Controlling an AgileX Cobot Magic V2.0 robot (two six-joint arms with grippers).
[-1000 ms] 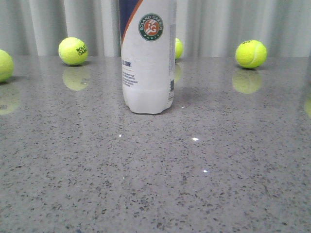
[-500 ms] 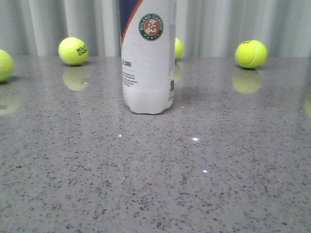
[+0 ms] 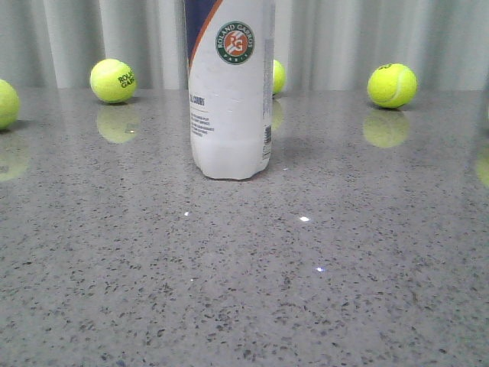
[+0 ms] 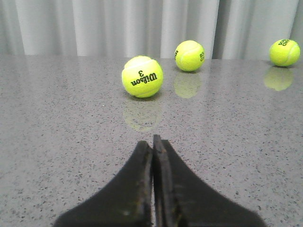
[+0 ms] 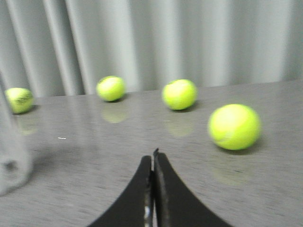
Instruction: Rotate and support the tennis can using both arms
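2 grippers, both with jaws pressed together and nothing between them: the left gripper (image 4: pixel 153 142) at bottom centre of its wrist view, the right gripper (image 5: pixel 153 156) likewise in its own, blurred. Neither touches the can (image 3: pixel 229 92), which stands upright on the grey table (image 3: pixel 244 290) at upper centre of the front view, its top cut off. Behind it, 2 balls sit upper left, another ball (image 3: pixel 392 85) upper right.

Glossy speckled grey stone worktop (image 3: pixel 244 306) mirrors the fuzzy felt tennis balls (image 4: pixel 142 76); the tennis can (image 3: pixel 229 99) is smooth plastic, and the matt black jaws look hard.
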